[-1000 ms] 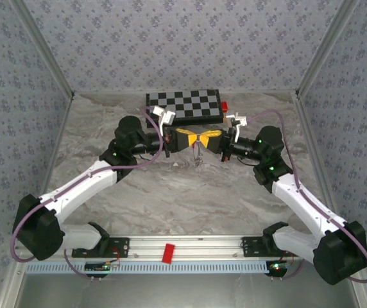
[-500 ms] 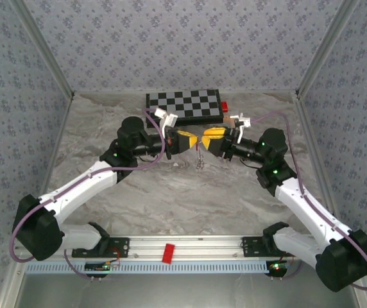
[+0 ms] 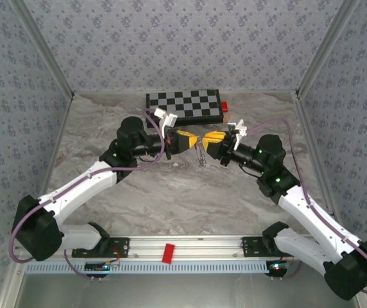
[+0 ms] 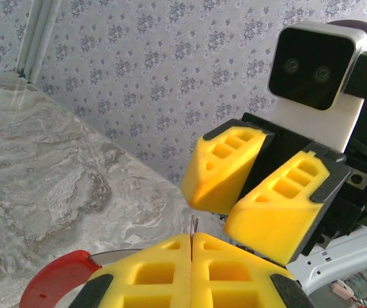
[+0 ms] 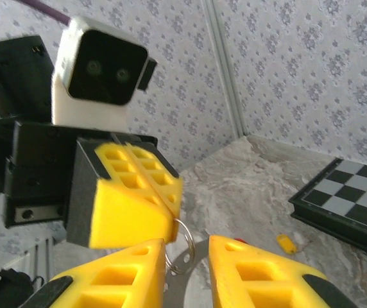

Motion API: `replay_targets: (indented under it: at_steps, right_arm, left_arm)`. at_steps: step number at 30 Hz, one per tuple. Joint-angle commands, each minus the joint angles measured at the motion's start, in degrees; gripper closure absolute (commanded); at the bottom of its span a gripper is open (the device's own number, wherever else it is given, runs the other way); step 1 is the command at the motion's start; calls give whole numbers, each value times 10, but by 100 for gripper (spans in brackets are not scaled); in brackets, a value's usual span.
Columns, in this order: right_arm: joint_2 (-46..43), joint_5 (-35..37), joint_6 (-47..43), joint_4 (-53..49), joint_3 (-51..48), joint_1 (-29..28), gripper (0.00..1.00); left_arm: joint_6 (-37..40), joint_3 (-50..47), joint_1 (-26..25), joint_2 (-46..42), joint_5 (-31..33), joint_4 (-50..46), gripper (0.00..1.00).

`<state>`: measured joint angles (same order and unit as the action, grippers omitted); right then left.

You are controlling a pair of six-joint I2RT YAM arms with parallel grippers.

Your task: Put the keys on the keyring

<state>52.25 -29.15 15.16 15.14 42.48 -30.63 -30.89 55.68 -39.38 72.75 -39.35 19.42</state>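
Desk (image 3: 170, 199) surface: grey marbled sheet, enclosed by walls (image 3: 183, 45) papered in a small floral print. A chessboard (image 3: 185, 106) lies at the far edge. My left pincer (image 3: 192, 140) is clamped shut on the keyring (image 5: 183, 247), which hangs above the desk. My right pincer (image 3: 207, 138) faces it, jaws narrowly apart, just beside the ring. One yellow key (image 5: 287, 243) lies near the chessboard.
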Motion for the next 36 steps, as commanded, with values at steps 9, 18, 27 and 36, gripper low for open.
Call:
replay_targets:
  at_steps: [9, 18, 27, 36]
  right_arm:
    - [16, 38, -50, -34, 30, -28, 79]
    - [15, 49, -54, -39, 37, -31, 81]
    - [16, 47, -51, -39, 42, -29, 87]
    - [0, 28, -16, -22, 31, -9, 82]
  left_arm:
    - [4, 25, -4, -9, -4, 13, 100]
    - [6, 25, -6, -6, -7, 11, 100]
    - [10, 27, -8, -5, -9, 10, 100]
    - [15, 26, -9, -5, 0, 3, 100]
